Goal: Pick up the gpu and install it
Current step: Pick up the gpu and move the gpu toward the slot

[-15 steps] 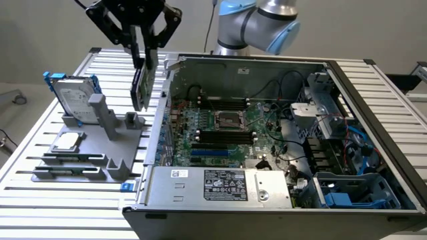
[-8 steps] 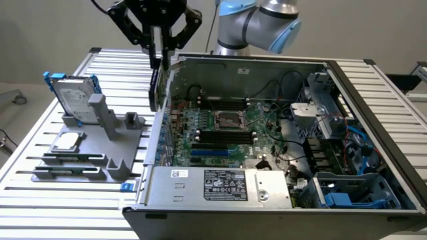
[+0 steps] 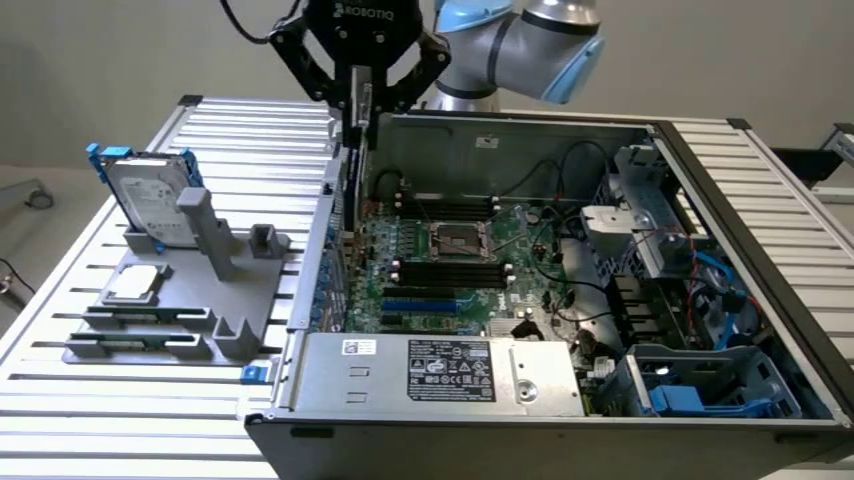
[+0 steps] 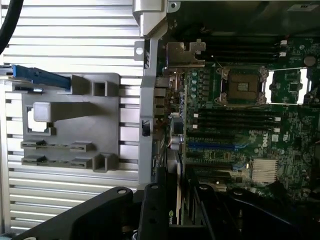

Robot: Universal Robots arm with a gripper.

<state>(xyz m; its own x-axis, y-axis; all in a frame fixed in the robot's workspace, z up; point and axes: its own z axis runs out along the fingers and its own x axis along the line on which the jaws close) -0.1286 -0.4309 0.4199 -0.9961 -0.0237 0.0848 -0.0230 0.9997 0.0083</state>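
The gpu (image 3: 355,160) hangs upright and edge-on. It sits in the grip of the end effector (image 3: 363,102), whose black fingers are closed against the card's two faces. In the wrist view the gpu (image 4: 174,210) runs between those fingers (image 4: 152,202), with a green logo showing on its dark edge. The card sits just inside the open computer case (image 3: 747,230), close along the case wall on the exterior view's left. Its lower part reaches down toward the green motherboard (image 3: 534,275). I cannot tell whether it touches a slot there.

Beyond it lie the bare processor socket (image 3: 454,238) and the long black memory slots (image 3: 447,272). A silver power supply (image 3: 441,372) with a label fills the near corner of the case.

The case rests on a desk (image 3: 240,130) of ribbed aluminium slats. On the exterior view's left stands a grey fixture (image 3: 200,290), holding a silver hard drive (image 3: 144,195) in a blue frame on edge. A plain pale wall (image 3: 107,50) closes the room behind. The arm (image 3: 534,40) comes down in front of it, its joints blue and grey.
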